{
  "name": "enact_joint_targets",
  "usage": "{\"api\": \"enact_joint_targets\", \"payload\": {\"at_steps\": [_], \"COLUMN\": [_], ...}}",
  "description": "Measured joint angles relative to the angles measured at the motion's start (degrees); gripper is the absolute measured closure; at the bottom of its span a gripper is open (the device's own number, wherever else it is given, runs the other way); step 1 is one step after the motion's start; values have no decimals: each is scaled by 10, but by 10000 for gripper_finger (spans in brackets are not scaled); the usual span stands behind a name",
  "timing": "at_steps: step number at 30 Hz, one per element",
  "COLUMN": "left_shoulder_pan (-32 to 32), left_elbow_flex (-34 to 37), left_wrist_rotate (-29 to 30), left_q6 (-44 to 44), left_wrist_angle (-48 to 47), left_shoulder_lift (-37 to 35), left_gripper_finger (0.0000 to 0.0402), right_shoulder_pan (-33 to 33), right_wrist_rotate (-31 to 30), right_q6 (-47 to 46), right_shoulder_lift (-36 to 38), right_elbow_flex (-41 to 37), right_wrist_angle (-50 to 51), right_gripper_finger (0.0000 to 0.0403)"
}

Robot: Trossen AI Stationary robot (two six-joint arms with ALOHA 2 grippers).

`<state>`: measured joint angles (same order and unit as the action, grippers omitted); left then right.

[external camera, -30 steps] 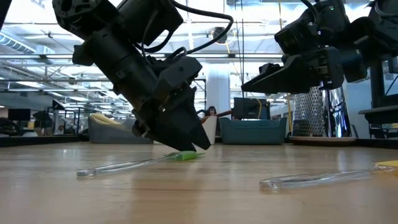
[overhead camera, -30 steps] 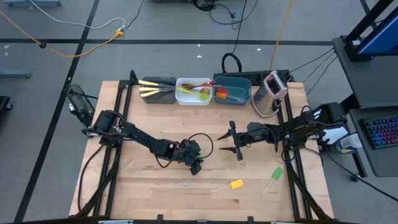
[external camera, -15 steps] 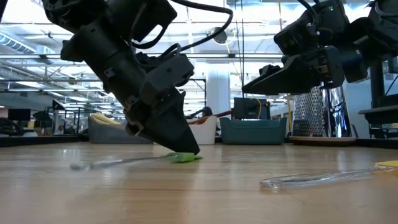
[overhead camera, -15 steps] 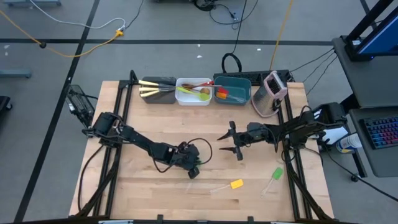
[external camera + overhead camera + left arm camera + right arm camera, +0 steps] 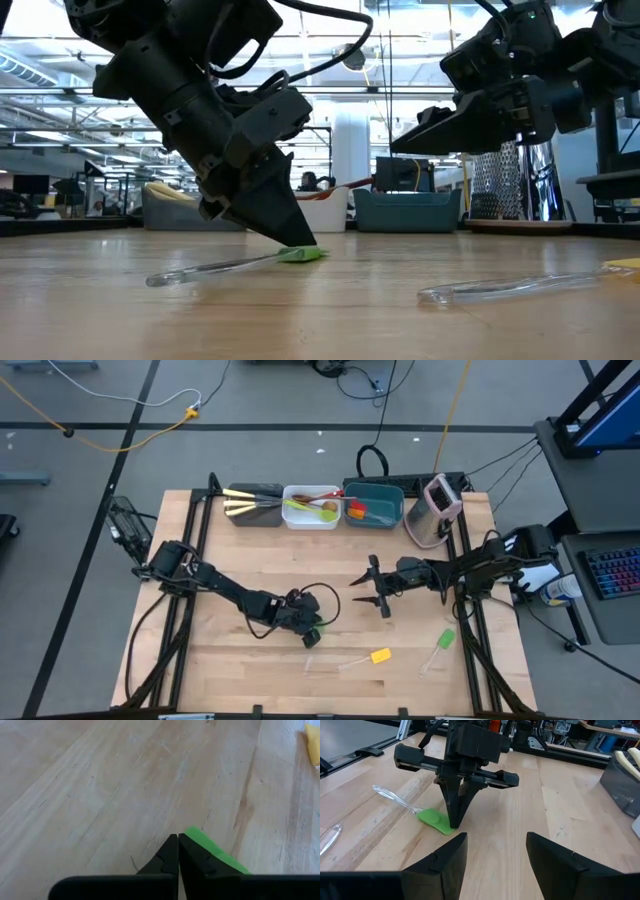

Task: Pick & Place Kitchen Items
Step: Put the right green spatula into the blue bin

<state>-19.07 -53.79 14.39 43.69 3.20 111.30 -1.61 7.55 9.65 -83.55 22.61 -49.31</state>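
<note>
**Operator:** Where is your left claw?

**Robot:** My left gripper (image 5: pixel 300 243) is down at the table (image 5: pixel 230 670), a little toward 7 o'clock from the middle of the board in the high view. Its fingers (image 5: pixel 172 855) are clenched, tips pressed together with no gap showing. The tips sit right at the edge of the green spatula (image 5: pixel 300 254), on its green head; whether they pinch that edge or only touch it, I cannot tell. The head lies flat on the wood, and its clear handle runs off along the table toward 9 o'clock in the low view.

**Operator:** And the right one?

**Robot:** My right gripper (image 5: pixel 372 588) hangs above the table near the centre, at 3 o'clock from the left one and well apart from it. Its fingers are partly open with nothing between them.

**Operator:** What else lies loose?

**Robot:** A yellow spatula (image 5: pixel 379 656) lies at about 4 o'clock from my left claw, near the table's front edge. A second green spatula (image 5: pixel 445 639) lies farther toward 3 o'clock, close to the right rail.

**Operator:** And at the back?

**Robot:** At 12 o'clock stand three tubs in a row: a dark grey tub (image 5: pixel 236 510) with knives (image 5: pixel 240 507), a white tub (image 5: pixel 297 521) with spoons (image 5: pixel 318 506), a teal tub (image 5: pixel 385 508) with an orange-headed tool (image 5: pixel 357 511). A pink appliance (image 5: pixel 437 508) stands beside the teal one.
</note>
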Motion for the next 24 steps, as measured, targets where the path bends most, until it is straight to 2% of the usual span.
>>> {"api": "enact_joint_targets", "payload": {"at_steps": [10, 17, 24], "left_shoulder_pan": [4, 17, 29], "left_elbow_flex": [2, 2, 1], "left_wrist_rotate": [34, 48, 51], "left_q6": [-56, -58, -65], "left_wrist_angle": [-39, -53, -46], "left_shoulder_lift": [-73, -85, -86], "left_gripper_finger": [400, 400, 400], "right_shoulder_pan": [0, 0, 5], "right_wrist_rotate": [0, 0, 0], "right_q6": [0, -2, -113], "right_shoulder_lift": [0, 0, 0], "right_elbow_flex": [0, 0, 0], "right_wrist_angle": [5, 2, -29], "right_gripper_finger": [207, 206, 206]}}
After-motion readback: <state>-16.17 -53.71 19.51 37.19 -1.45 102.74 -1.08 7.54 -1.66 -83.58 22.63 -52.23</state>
